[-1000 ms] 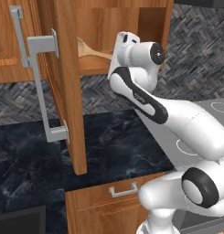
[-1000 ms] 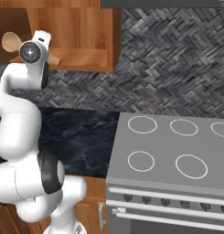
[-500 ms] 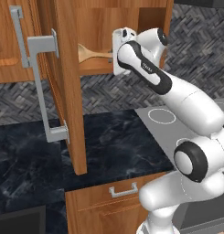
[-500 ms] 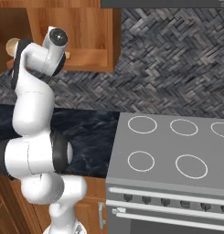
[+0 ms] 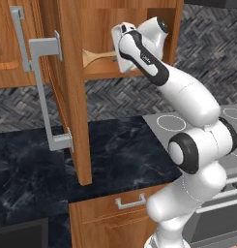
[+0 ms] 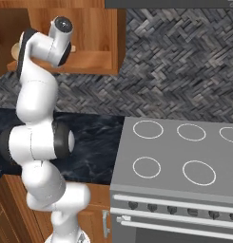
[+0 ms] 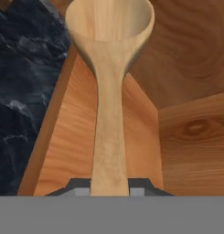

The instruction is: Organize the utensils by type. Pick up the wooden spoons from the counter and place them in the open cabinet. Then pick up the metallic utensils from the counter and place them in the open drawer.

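Observation:
My gripper [image 5: 115, 54] is shut on the handle of a large tan wooden spoon [image 5: 95, 56], inside the open cabinet [image 5: 103, 70]. The spoon lies level a little above the shelf floor, bowl pointing left. In the hand view the wooden spoon [image 7: 109, 114] runs straight up from between the finger tips [image 7: 81, 188], its broad round bowl at the top over the cabinet floor [image 7: 63, 146]. From the right, the spoon's bowl [image 6: 15, 50] peeks out behind the arm in front of the cabinet [image 6: 96, 33]. The black counter [image 5: 120, 150] lies below.
The cabinet door [image 5: 66, 97] stands swung out at the left, its silver bar handle [image 5: 42, 92] toward me. A low drawer front with a silver handle [image 5: 130, 201] sits under the counter edge. A grey stove [image 6: 184, 161] fills the right.
The arm's elbow and upper links have swung up. The hand and the held spoon have shifted only slightly, a bit further into the cabinet.

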Motion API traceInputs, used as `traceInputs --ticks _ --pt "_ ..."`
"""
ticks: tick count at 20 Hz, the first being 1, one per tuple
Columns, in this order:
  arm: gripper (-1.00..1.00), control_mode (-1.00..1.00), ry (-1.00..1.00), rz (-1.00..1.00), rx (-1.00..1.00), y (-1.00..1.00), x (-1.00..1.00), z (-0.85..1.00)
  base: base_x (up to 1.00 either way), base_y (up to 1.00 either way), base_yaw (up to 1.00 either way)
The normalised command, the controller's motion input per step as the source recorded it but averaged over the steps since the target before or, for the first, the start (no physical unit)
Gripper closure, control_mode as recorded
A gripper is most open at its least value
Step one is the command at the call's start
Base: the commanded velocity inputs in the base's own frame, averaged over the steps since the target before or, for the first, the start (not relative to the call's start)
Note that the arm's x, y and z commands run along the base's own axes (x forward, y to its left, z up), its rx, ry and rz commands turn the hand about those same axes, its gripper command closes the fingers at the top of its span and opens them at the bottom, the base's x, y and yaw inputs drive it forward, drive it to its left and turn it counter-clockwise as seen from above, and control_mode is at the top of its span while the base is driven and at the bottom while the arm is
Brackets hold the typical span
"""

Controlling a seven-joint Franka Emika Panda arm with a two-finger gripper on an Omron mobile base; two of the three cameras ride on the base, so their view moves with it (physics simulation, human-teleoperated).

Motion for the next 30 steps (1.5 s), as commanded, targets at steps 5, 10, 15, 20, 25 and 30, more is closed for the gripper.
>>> traceInputs --ticks 5,10,15,20,25,30 --pt "1.00 -1.00 0.00 -0.01 -0.15 0.16 0.23 -0.01 0.00 0.00 0.00" --pt "1.00 -1.00 -0.02 -0.11 -0.09 0.12 0.32 0.00 0.00 0.00 0.00" --pt "1.00 -1.00 0.00 -0.16 -0.02 0.04 0.36 0.00 0.00 0.00 0.00" --pt "1.00 -1.00 -0.02 -0.13 0.00 0.03 0.32 -0.01 0.00 0.00 0.00" --pt "1.00 -1.00 -0.10 -0.09 0.00 0.10 0.31 -0.09 0.00 0.00 0.00" --pt "1.00 -1.00 -0.10 -0.02 0.00 0.06 0.17 -0.27 0.00 0.00 0.00"
